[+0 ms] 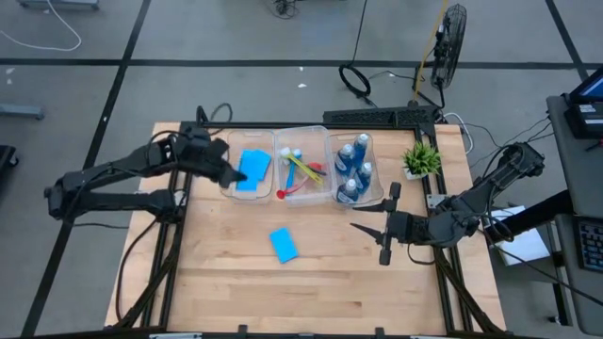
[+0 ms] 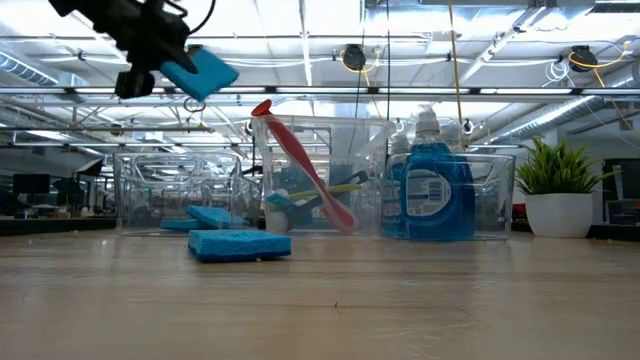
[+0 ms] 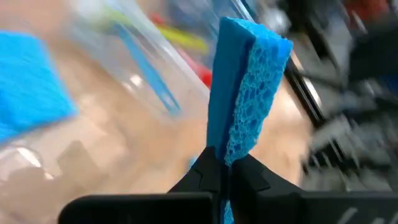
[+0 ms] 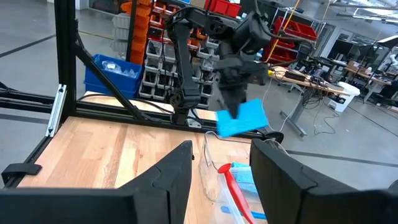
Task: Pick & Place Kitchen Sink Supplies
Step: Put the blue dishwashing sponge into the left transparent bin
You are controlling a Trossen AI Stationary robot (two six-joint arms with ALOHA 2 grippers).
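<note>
Blue sponge [image 3: 249, 93] pinched edge-on in my left gripper [image 3: 225, 171], jaws shut tight on its lower end, as I hold it in the air above the left clear bin [image 1: 248, 184]. From table height the same sponge rides high over that bin, clear of its rim.

Below it, one light-blue sponge [image 1: 252, 169] already lies flat inside the left bin, so this looks to be the second going in. The middle bin [image 1: 303, 185] already holds the long-handled brushes [image 1: 306, 171], the red brush [image 2: 305, 165] leaning up past the rim with yellow-green and blue handles beside it. The right bin [image 1: 352, 188] holds the small blue bottles [image 1: 354, 169], standing upright together.

One more sponge [image 1: 283, 245] lies on the bare wooden table [image 1: 226, 282], well in front of the bins and untouched. By my reckoning that is the last piece out of place once this one drops.

My right gripper [image 1: 369, 217] waits high over the table's right side, fingers partly apart and holding nothing, near the potted plant [image 1: 420, 160], which stays out of this job.
</note>
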